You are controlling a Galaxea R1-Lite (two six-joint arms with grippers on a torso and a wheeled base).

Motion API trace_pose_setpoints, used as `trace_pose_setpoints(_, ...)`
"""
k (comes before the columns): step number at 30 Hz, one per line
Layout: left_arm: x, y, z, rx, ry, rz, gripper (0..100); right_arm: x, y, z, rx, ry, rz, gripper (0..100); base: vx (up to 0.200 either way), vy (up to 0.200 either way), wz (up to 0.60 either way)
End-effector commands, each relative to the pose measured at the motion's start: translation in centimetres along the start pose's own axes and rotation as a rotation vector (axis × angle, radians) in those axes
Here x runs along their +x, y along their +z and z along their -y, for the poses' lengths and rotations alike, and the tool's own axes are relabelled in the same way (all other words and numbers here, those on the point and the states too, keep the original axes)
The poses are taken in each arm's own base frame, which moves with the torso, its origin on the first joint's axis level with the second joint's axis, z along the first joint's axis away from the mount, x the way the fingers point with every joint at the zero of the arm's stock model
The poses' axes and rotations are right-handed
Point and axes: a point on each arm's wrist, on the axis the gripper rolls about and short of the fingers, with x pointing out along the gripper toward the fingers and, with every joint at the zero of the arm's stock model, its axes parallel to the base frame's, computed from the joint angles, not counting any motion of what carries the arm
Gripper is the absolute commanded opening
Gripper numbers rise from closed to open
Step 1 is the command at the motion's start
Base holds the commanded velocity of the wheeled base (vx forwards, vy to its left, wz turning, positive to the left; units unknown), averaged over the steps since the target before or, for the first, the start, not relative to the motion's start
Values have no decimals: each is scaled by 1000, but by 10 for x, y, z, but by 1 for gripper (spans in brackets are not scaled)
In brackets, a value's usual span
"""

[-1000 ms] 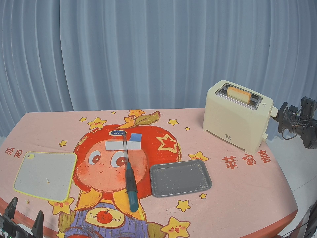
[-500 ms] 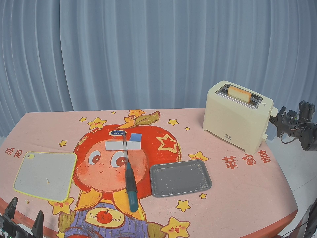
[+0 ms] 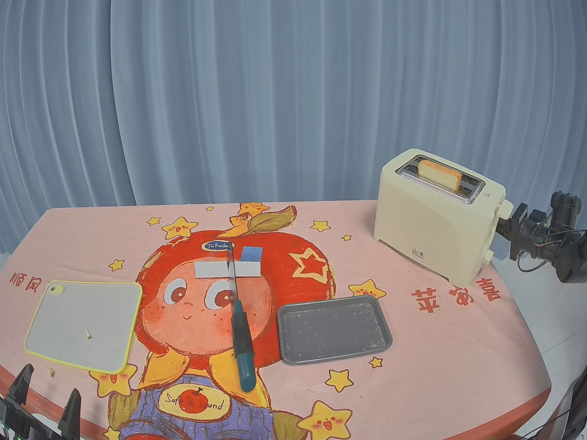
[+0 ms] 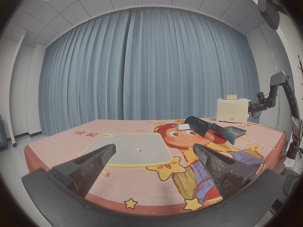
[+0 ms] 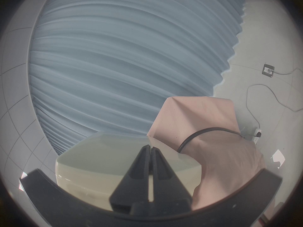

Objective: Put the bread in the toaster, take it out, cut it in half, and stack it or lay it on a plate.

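A cream toaster [image 3: 437,224] stands at the table's right rear with a slice of bread [image 3: 439,174] sticking up from its slot. My right gripper [image 3: 506,226] is shut, its tips against the toaster's right end by the lever; up close those closed tips [image 5: 150,148] rest on the toaster's wall [image 5: 104,155]. A knife [image 3: 241,319] with a teal handle lies mid-table. Right of it sits the grey plate [image 3: 333,328]. My left gripper [image 3: 49,383] hangs open at the front left edge, nothing between its fingers [image 4: 94,161].
A white cutting board [image 3: 82,325] with a yellow rim lies front left, a crumb on it. White and blue cards [image 3: 235,264] lie under the knife blade. The toaster's black cable [image 5: 205,133] runs off the table's far corner.
My right gripper has dropped lower along the toaster's end. The toaster has shifted slightly to the left. The left arm has stayed still.
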Motion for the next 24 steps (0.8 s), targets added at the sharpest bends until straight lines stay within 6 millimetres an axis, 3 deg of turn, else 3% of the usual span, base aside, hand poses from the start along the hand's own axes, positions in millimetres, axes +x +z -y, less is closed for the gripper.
trace_pose_setpoints(1,1,-4,0,0,0,-17,100,1,5,4,-5,-1,15,0,0,0,0)
trace_pose_setpoints(5,1,-4,0,0,0,-17,100,-6,16,0,-25,13,53,0,0,0,0)
trace_pose_setpoints(14,1,-4,0,0,0,-17,100,-11,17,-5,-113,14,79,0,0,0,0)
trace_pose_setpoints(21,1,-4,0,0,0,-17,100,-30,19,-29,-245,33,151,0,0,0,0)
trace_pose_setpoints(24,1,-4,0,0,0,-17,100,-43,14,-32,-419,19,178,0,0,0,0)
